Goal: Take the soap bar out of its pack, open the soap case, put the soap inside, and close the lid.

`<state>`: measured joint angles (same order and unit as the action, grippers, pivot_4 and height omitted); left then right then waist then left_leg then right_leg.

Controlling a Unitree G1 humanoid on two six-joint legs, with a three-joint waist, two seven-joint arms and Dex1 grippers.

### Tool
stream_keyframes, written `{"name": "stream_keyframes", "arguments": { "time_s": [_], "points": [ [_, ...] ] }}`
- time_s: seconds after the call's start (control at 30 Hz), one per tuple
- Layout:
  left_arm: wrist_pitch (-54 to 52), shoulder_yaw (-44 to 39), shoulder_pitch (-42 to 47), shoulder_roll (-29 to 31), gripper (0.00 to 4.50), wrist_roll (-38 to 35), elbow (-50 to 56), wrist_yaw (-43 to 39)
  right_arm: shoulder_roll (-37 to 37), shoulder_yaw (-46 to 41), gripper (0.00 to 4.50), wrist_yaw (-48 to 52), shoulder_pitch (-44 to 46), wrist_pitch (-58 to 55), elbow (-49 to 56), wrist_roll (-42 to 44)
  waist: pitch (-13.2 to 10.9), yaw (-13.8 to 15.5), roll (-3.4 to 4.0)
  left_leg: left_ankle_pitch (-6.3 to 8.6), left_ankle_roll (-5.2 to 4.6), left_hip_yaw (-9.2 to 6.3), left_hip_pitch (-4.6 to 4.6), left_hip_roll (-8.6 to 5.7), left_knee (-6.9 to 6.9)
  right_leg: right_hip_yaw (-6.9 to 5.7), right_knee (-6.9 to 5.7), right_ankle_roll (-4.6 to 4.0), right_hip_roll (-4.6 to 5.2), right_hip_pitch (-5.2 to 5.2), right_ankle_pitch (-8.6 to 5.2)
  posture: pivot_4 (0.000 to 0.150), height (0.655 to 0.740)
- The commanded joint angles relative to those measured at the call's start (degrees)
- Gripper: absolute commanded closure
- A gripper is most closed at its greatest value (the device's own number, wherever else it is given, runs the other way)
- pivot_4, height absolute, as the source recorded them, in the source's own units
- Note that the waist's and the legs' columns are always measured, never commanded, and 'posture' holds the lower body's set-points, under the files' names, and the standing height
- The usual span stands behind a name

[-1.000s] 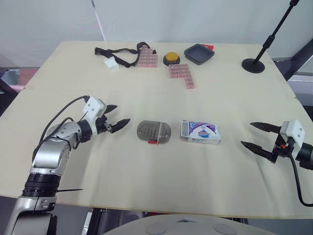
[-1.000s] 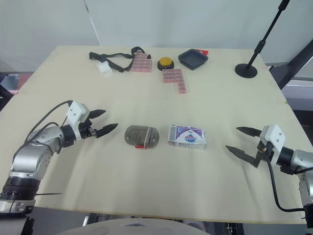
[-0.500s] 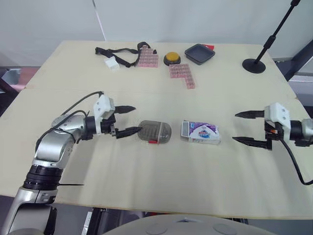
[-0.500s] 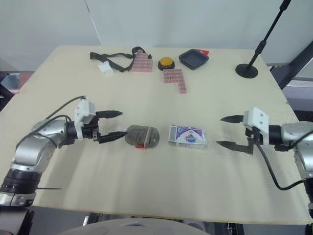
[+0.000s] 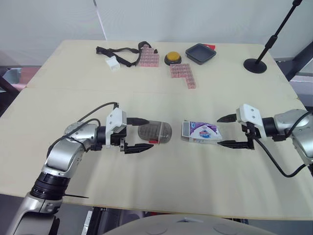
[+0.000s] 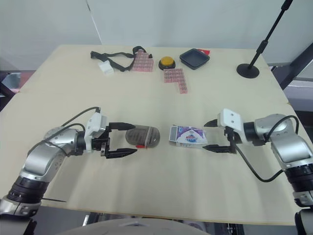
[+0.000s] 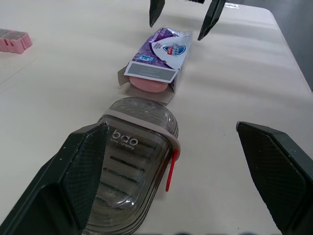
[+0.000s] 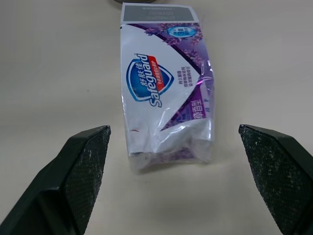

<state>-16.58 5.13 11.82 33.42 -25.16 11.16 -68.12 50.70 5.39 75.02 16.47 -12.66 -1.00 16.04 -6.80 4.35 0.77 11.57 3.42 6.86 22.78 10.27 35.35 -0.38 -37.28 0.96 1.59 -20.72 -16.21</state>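
Both pincers spread wide at mid-table, soap bar in its pack, case lid down.

Nearest, the left gripper [image 5: 150, 132] gapes wide, its two black fingers [image 7: 80, 171] straddling one end of the smoky soap case [image 5: 157, 131], which lies flat with a red catch on its side; whether a finger touches it, I can't tell. Just beside the case sits the purple soap pack [image 5: 201, 131], open flap toward it, the pink soap bar [image 7: 146, 85] peeking out. At the pack's crumpled end the right gripper [image 5: 218, 131] is equally wide, tips flanking that end. Farther back on the table [image 5: 156, 191]: pink blocks [image 5: 182, 76], a yellow button [image 5: 171, 58], a black tray [image 5: 200, 53], a black strap [image 5: 122, 50] and a stand's round base [image 5: 254, 64].
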Motion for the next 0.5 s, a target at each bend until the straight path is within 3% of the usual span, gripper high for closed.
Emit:
{"name": "stream_keyframes", "arguments": {
  "time_s": [0.03, 0.5],
  "points": [
    [1.30, -0.58, -0.28, 0.12, 0.06, -0.79, 2.25, 0.32, -0.72, 0.45, 0.00, -0.44, 1.29, 2.75, -1.50, -1.80, 0.00, 0.01, 0.00, 0.00, 0.00, 0.00, 0.01, 0.00, 0.00, 0.00, 0.00, 0.00, 0.00, -0.01, 0.00, 0.150, 0.7400],
    [0.74, 0.26, -1.47, -0.67, 0.06, -1.13, 3.81, 1.54, -5.04, 1.88, 0.00, -1.39, 2.98, 12.94, -8.48, -5.75, 0.00, -0.10, 0.00, 0.00, 0.01, 0.04, 0.01, 0.00, 0.02, 0.05, -0.08, 0.00, 0.00, -0.05, 0.00, 0.150, 0.7400]
  ]
}}
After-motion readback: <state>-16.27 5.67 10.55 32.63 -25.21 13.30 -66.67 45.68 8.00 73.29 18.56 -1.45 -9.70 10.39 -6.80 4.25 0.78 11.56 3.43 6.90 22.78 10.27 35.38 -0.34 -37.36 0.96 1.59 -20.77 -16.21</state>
